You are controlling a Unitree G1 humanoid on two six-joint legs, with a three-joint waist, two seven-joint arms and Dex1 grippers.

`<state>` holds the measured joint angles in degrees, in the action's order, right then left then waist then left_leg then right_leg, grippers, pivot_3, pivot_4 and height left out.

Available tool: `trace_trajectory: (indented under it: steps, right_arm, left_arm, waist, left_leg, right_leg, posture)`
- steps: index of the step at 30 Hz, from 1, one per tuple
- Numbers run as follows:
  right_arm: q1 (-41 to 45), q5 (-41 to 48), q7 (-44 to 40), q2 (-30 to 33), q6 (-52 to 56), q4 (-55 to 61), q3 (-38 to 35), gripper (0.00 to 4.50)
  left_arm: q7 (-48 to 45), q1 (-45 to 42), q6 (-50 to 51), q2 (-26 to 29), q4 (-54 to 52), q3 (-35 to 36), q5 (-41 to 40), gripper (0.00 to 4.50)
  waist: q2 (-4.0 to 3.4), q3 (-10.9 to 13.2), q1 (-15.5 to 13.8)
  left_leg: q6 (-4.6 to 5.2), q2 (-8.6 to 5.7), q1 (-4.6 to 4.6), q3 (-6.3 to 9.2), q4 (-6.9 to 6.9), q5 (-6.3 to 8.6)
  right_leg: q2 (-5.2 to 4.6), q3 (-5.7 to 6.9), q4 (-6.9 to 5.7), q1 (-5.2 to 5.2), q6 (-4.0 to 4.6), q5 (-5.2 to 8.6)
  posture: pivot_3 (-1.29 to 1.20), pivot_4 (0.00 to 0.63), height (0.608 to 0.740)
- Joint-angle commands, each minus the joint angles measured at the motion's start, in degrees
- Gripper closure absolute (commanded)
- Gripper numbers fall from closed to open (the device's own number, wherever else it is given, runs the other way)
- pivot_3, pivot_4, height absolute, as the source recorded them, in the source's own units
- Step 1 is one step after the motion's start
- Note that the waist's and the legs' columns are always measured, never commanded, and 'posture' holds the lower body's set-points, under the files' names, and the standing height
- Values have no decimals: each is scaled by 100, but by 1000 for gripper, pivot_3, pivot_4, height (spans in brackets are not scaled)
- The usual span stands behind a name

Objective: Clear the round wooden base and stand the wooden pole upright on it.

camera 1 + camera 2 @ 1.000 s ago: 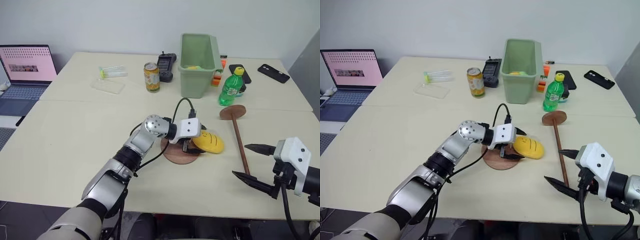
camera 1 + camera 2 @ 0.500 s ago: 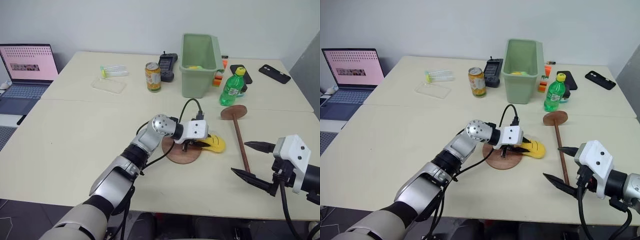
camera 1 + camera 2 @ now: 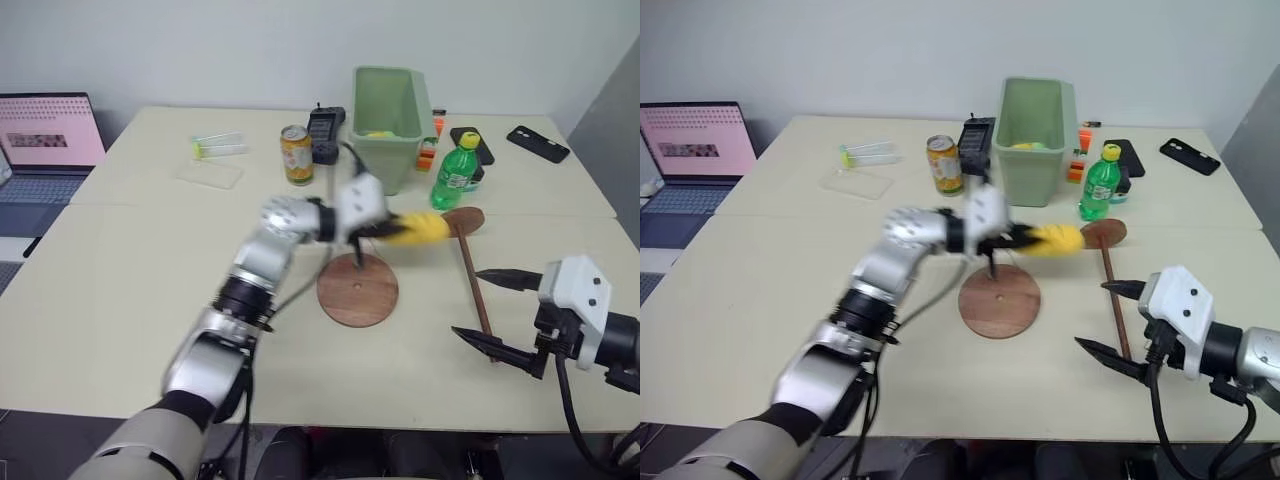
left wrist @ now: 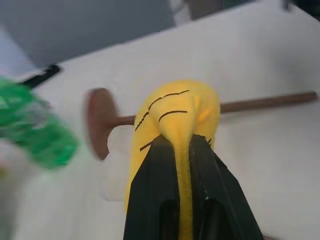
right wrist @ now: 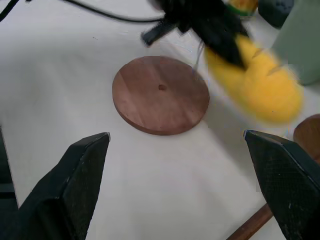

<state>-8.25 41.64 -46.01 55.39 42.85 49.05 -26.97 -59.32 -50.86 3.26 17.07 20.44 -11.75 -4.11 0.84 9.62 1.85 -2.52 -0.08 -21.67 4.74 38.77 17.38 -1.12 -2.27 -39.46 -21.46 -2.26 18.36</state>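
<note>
Reddish-brown round wooden base (image 3: pixel 357 290), dark-brown wooden pole (image 3: pixel 470 280), yellow toy (image 4: pixel 175 120) with thin black lines, pale-green bin (image 3: pixel 385 115).

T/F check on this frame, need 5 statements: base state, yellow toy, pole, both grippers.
1. The round wooden base has nothing lying on it. True.
2. The left gripper is open and holds nothing. False: it is shut on the yellow plush toy, held above the table.
3. The wooden pole stands upright in the base's hole. False: it lies flat on the table, beside the base.
4. The right gripper is open, near the pole's thin end. True.
5. The green bottle lies tipped over on the base. False: it stands upright beside the green bin.
</note>
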Motion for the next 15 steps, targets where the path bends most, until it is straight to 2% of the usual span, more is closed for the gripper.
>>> trace_trajectory:
  steps: [1, 5, 9, 11, 15]
  right_arm:
    - [593, 22, -31, 40, -227, -154, 483, 0]
    - [1631, 55, 37, -186, -313, -479, 1243, 0]
    - [2988, 406, 122, -782, -148, -1006, 1887, 0]
    - [3267, 420, 58, -870, -100, -1170, 2048, 0]
    - [3756, 160, -269, -988, -224, -1539, 2584, 0]
  left_arm:
    - [579, 474, 621, 721, -367, 869, -147, 4490]
    - [1198, 969, 1003, 1534, -426, 1653, -134, 4490]
    - [2340, 1248, 529, 2192, 367, 2518, 38, 4490]
    - [2643, 1286, 381, 2289, 618, 2671, 34, 4490]
    - [2612, 1575, 178, 2354, 1037, 2941, -233, 4490]
  waist:
    - [-6, -3, 14]
    - [2, 1, 46]
    - [15, 7, -59]
    - [22, 8, -61]
    - [24, 7, -161]
  left_leg:
    - [0, 0, 5, 3, -1, 0]
    - [0, 3, 9, 5, 1, 0]
    - [-4, 36, -21, 21, 16, -2]
    - [-5, 32, -23, 20, 15, -3]
    - [-10, 19, -31, 21, 12, -5]
  right_leg:
    - [1, 0, 1, 5, 0, 0]
    - [0, -1, -4, 0, 0, 1]
    - [-6, 8, -3, -15, 0, 0]
    - [-15, 9, -2, -18, 0, -1]
    - [-27, 13, 9, -25, -1, 0]
  posture:
    - [0, 150, 740]
    - [0, 150, 740]
    - [0, 150, 740]
    - [0, 150, 740]
    - [0, 150, 740]
